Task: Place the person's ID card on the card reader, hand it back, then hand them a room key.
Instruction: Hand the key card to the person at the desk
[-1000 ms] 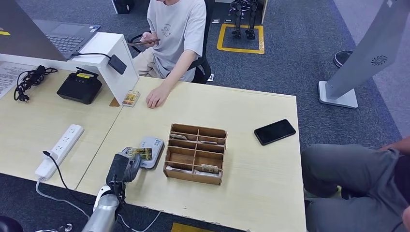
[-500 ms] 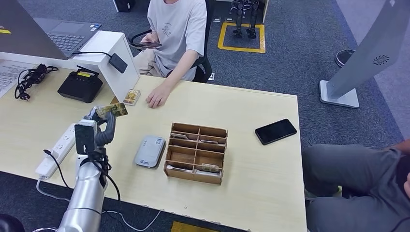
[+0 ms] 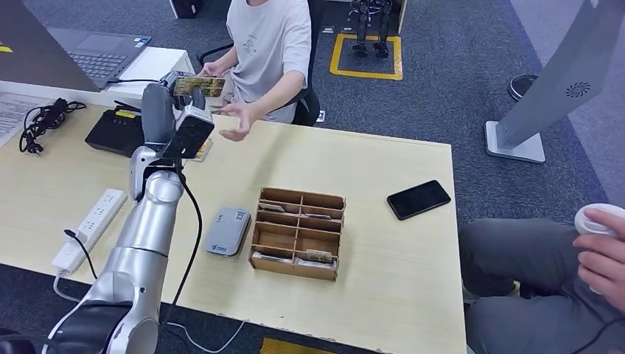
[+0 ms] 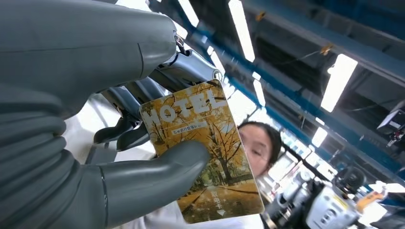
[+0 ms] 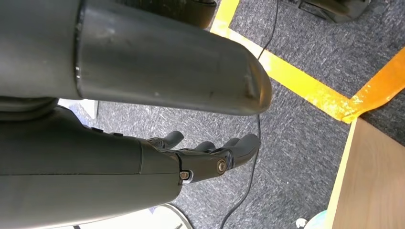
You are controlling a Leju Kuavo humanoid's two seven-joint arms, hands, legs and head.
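My left hand [image 3: 179, 122] is raised over the table's far left side and pinches a yellow hotel-print card [image 3: 199, 86] between thumb and fingers. In the left wrist view the card [image 4: 205, 152] sits under my thumb [image 4: 153, 176], with the seated person behind it. The person's open hand [image 3: 237, 122] hovers just right of the card, apart from it. The grey card reader [image 3: 228, 231] lies bare on the table beside a wooden key organizer [image 3: 298, 233] holding a few cards. My right hand [image 5: 205, 152] hangs beside the table with fingers apart, holding nothing.
A black phone [image 3: 419, 200] lies on the table's right side. A power strip [image 3: 85, 228], a black device [image 3: 118, 131], cables and a laptop on a white stand [image 3: 158, 66] fill the left. A second person sits at the right holding a white controller [image 3: 598, 220].
My left hand lifted the card off the reader and carried it up and away toward the seated person. That person's hand rose from the table toward the card.
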